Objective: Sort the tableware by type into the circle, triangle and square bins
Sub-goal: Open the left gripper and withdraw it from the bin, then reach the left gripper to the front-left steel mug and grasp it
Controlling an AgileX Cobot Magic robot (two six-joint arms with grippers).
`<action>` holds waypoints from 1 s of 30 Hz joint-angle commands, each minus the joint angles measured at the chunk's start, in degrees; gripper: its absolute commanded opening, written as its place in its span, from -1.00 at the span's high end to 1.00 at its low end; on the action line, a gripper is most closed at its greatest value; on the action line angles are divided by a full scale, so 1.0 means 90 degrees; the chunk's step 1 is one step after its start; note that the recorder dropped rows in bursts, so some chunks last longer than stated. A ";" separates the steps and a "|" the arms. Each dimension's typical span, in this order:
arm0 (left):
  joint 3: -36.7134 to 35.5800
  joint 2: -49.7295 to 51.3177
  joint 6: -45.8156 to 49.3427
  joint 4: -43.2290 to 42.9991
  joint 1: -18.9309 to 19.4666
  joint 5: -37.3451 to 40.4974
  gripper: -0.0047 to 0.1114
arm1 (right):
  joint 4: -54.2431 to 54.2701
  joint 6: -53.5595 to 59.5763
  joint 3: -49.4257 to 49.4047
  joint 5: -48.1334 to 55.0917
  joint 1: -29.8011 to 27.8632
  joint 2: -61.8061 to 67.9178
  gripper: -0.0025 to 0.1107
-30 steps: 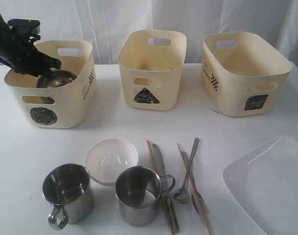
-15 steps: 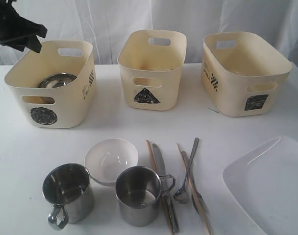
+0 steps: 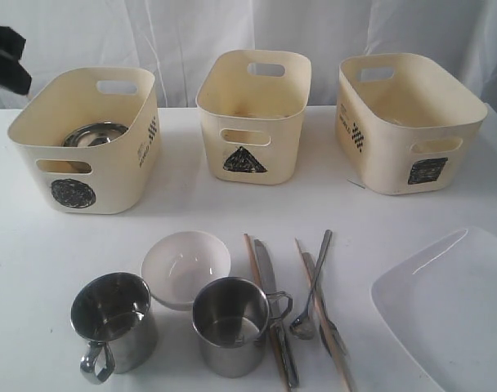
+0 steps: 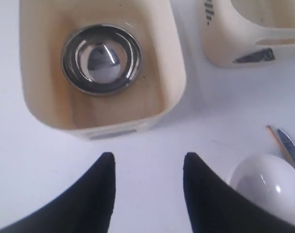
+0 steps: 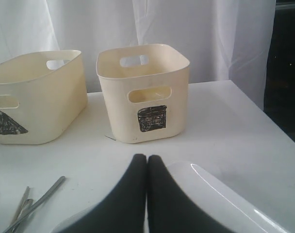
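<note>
The steel bowl [image 3: 95,134] [image 4: 101,58] lies inside the circle bin [image 3: 109,167] [image 4: 172,77]. My left gripper [image 3: 5,57] [image 4: 147,162] hangs open and empty, high at the far left, above the table in front of that bin. The triangle bin [image 3: 257,135] and square bin [image 3: 396,139] [image 5: 142,92] stand further right. At the front lie a white bowl [image 3: 185,265] [image 4: 266,182], two steel mugs [image 3: 114,318] [image 3: 230,325], chopsticks [image 3: 252,261], knife [image 3: 273,318], spoon [image 3: 312,286] and fork [image 3: 326,318]. My right gripper [image 5: 147,159] is shut over the white plate [image 3: 453,306] [image 5: 225,204], holding nothing.
A white curtain hangs behind the bins. The table's right edge [image 5: 264,121] runs close to the square bin and the plate. The triangle bin [image 5: 36,97] [image 4: 244,43] sits beside the circle bin with a narrow gap between them.
My left gripper has lifted out of the circle bin and drawn away up and to the left, leaving the steel bowl inside. The right gripper has not moved.
</note>
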State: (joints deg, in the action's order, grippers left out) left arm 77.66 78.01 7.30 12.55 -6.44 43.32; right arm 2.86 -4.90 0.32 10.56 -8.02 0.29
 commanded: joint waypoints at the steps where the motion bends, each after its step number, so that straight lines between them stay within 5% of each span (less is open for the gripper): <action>1: -0.1115 -0.0663 0.0027 0.0125 -0.0424 -0.0040 0.07 | 0.0011 0.0003 -0.0036 -0.0037 0.0005 -0.0032 0.96; 9: -0.2449 -0.1115 0.0005 0.0209 -0.0937 -0.0106 0.06 | 0.0011 0.0003 -0.0036 -0.0037 0.0005 -0.0032 0.96; 24: -0.2664 -0.0961 0.0190 0.0357 -0.1400 -0.0115 0.05 | 0.0015 0.0003 -0.0036 -0.0037 0.0005 -0.0032 0.96; 30: -0.2664 -0.0545 0.0190 0.0441 -0.1400 -0.0078 -0.27 | 0.0015 0.0003 -0.0036 -0.0037 0.0005 -0.0032 0.96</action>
State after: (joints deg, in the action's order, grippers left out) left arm 54.08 71.91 8.65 15.55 -18.72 41.59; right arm 2.86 -4.90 0.32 10.56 -8.02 0.29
